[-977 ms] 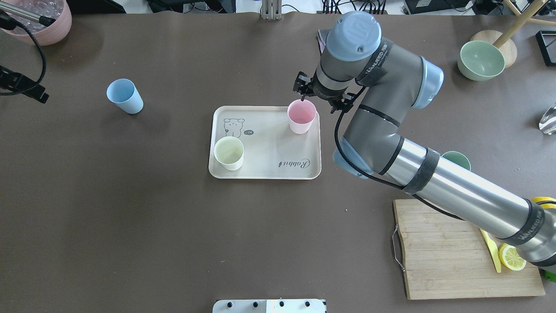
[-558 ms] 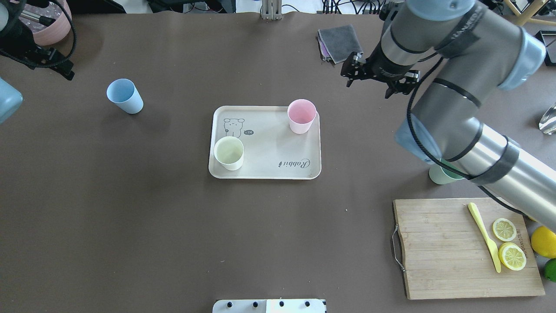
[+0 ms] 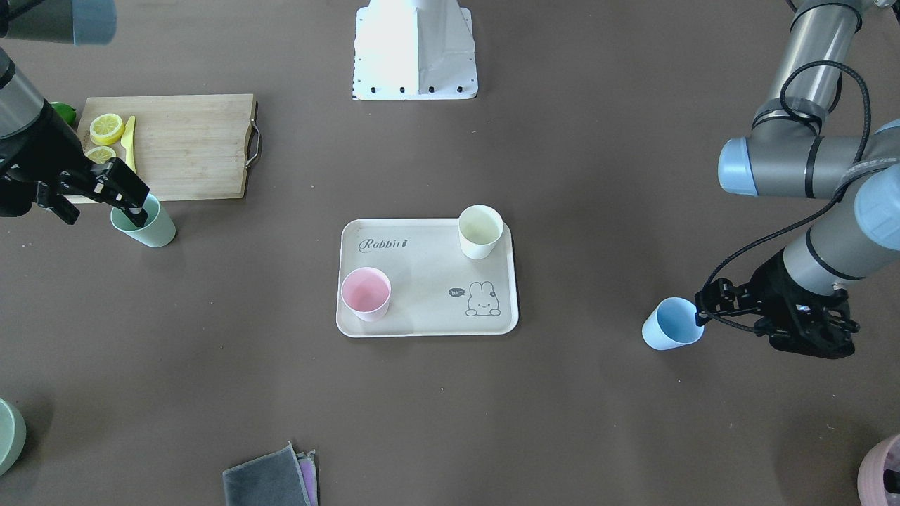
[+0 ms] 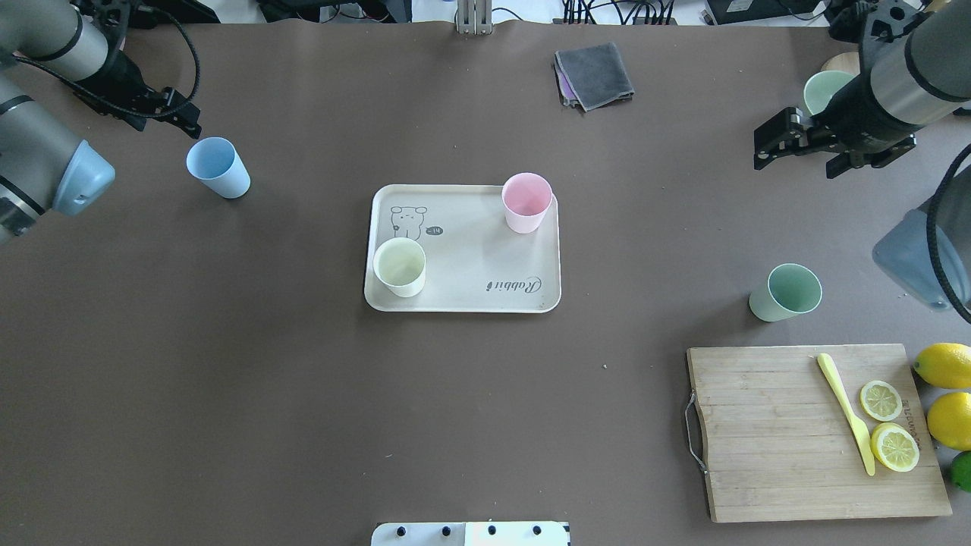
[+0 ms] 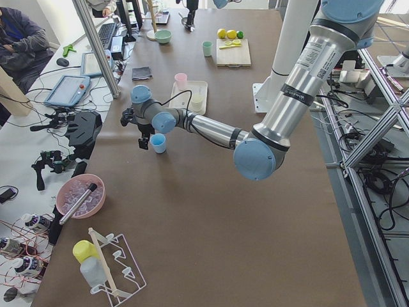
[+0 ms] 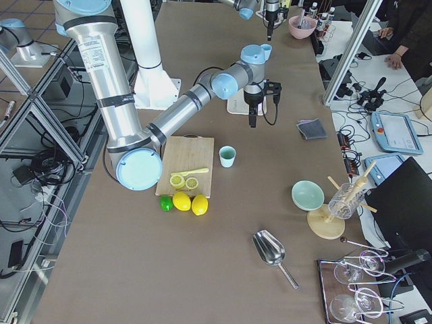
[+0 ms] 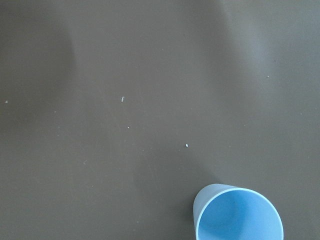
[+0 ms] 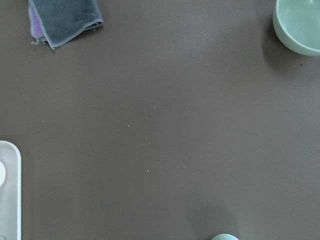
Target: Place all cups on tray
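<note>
Right gripper [image 4: 765,150] farther back — upright mint cup [image 4: 787,292]

The pink cup [image 3: 365,294] and cream cup [image 3: 480,231] are stood upright on the tray [image 3: 429,325]. The blue cup [image 3: 669,325] is seen just beside the left gripper [image 3: 705,307]. The green cup [image 3: 149,226] is partly hidden by the right gripper [image 3: 130,200].

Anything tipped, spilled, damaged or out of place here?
Nothing stands out. All four cups stand upright: the cream cup and pink cup on the tray, the blue cup and green cup on the bare table, not yet moved there. No spill or damage shows.
</note>
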Available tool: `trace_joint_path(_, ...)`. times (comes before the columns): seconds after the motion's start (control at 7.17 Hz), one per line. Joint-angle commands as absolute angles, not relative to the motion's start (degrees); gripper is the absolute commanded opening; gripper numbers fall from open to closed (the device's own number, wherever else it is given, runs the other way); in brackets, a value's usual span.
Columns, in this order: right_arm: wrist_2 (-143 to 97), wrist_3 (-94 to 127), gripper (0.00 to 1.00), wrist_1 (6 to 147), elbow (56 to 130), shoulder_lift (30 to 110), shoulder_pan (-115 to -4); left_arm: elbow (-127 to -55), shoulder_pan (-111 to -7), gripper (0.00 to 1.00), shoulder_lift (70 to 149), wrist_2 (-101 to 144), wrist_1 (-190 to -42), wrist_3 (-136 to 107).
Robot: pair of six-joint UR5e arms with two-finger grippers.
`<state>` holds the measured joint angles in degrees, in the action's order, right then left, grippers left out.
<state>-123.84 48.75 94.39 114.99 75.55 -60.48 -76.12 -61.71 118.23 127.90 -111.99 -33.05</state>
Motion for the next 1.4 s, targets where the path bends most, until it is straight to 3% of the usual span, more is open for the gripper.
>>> trace_joint_path(0.0,-124.9,42.6,1.00,94.3,115.4,78.7,-62.7,-73.7,-58.8,0.97,118.4,127.4,-115.8,-35.8)
trace_joint_path(0.14,-124.8,42.5,1.00,94.3,115.4,79.0,-62.9,-72.0,-58.7,0.86,118.3,126.5,-117.8,-35.7)
trace_joint_path(0.42,-124.8,42.5,1.00,94.3,115.5,79.0,-63.0,-70.9,-57.9,0.18,118.0,124.5,-119.2,-34.9)
trace_joint_path(0.56,-124.8,42.4,1.00,94.3,115.5,79.0,-63.1,-71.4,-57.8,0.00,117.9,124.6,-119.4,-34.9)
trace_joint_path(1.26,-128.0,27.6,1.00,94.4,113.7,84.9,-69.3,-77.2,-56.0,0.00,122.8,125.2,-113.9,-38.6)
